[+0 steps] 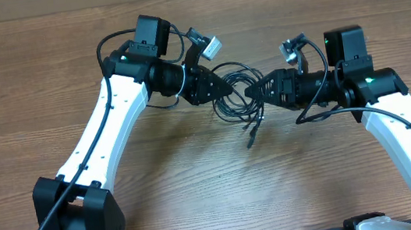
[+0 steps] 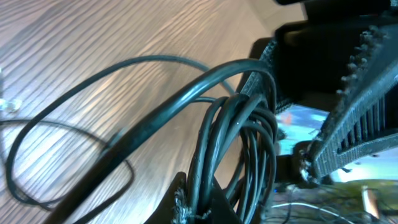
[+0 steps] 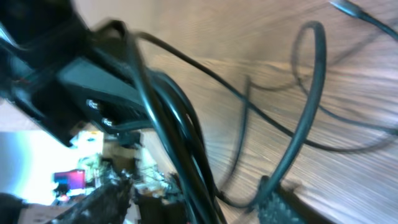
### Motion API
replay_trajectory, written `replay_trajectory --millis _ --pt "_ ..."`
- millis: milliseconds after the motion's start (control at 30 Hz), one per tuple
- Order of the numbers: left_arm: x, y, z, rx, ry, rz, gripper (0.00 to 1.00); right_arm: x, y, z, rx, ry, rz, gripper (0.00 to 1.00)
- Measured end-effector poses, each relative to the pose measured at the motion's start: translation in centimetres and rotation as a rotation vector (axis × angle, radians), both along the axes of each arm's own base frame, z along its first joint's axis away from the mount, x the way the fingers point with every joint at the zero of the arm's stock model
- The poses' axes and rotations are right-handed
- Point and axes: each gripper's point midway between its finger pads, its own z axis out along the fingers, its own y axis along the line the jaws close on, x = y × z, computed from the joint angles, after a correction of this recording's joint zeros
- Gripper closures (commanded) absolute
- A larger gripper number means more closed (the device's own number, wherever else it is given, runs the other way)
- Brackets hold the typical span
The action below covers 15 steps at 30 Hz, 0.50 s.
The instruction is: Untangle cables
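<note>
A tangle of thin black cables (image 1: 237, 99) sits about midway between the left and right edges of the light wooden tabletop (image 1: 199, 186), somewhat nearer the far edge than the near one. The two arms come in from either side and meet at it.

The left gripper (image 1: 216, 88) has its jaws pressed together on the left side of the bundle. In the left wrist view several strands run side by side down into the pinch beside a ribbed black finger (image 2: 367, 124), while wider loops spread out over the wood grain.

The right gripper (image 1: 263, 90) is at the right side of the same bundle, very close to the other one. The right wrist view is blurred, but its two fingers (image 3: 286, 202) stand apart with strands passing through the gap, and nothing looks pinched there.

One loose strand trails from the bundle toward the near edge, ending in a small plug end (image 1: 250, 139). I cannot make out whether the bundle itself touches the wood or hangs just clear of it.
</note>
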Motion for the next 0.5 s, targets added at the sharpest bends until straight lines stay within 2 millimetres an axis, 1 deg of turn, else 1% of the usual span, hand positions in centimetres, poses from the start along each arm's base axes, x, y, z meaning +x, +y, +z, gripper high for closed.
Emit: replay_trajectory --millis 67,233,367,500 --pt "0.2 0.5 -0.7 0.044 0.001 0.022 0.96 -0.2 -0.8 -1.4 -0.070 0.052 -0.044 0.34" --pt "1.1 2.4 -1.5 0.093 0.019 0.077 0.96 -0.1 -2.6 -3.7 -0.206 0.102 -0.121 0.36" --pt "1.2 3.9 -2.0 0.126 0.052 0.110 0.96 0.5 -3.2 -4.2 -0.251 0.085 -0.150 0.41" --pt "0.2 4.4 -2.9 0.184 0.088 0.103 0.96 1.0 -3.0 -3.7 -0.235 0.056 -0.149 0.44"
